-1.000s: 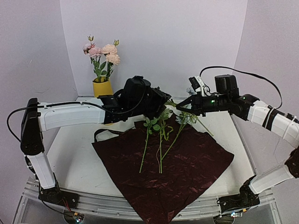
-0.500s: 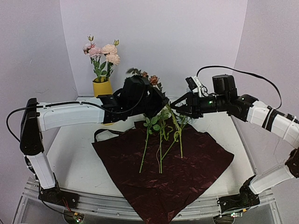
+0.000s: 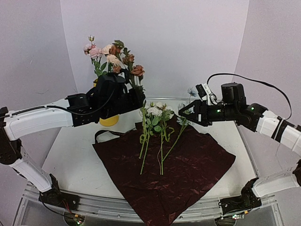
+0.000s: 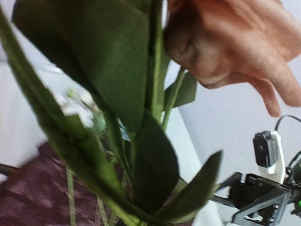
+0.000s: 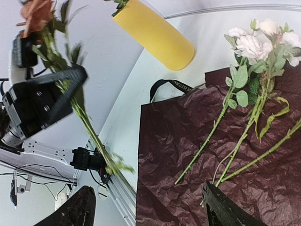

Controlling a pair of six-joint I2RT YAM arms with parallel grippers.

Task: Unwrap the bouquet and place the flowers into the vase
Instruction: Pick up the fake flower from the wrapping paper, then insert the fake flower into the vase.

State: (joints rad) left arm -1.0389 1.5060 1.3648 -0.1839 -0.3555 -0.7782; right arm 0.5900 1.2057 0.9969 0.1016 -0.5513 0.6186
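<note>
- Gripping one rust-coloured rose (image 3: 137, 70) by its green stem, the left gripper (image 3: 136, 97) is clamped tight on it. The bloom stands above the fingers and the lower stem hangs below them.
- The held rose is up at the back left, just right of the vase (image 3: 109, 121).
- The vase is plain yellow and stands on the back left of the table (image 3: 70, 155). From overhead most of it is hidden behind the left arm (image 3: 42, 120).
- A bunch of pink roses (image 3: 96, 51) with green leaves stands in the vase's mouth.
- The left wrist view is filled by dark leaves and the rust bloom, too close to show the fingers.
- The other flowers (image 3: 155, 111), cream and pale-headed, lie on the wrapping paper (image 3: 188, 169). Their heads point toward the back wall and their long stems run toward the near edge.
- The paper is crinkled and dark red, spread open over the middle of the table, with one corner reaching the near edge.
- A black ribbon (image 3: 100, 135) lies looped on the white surface, touching the paper's back left edge.
- The right gripper (image 3: 184, 114) has its jaws wide apart with nothing between them.
- It hovers over the back right part of the paper, just beside the flower heads.
</note>
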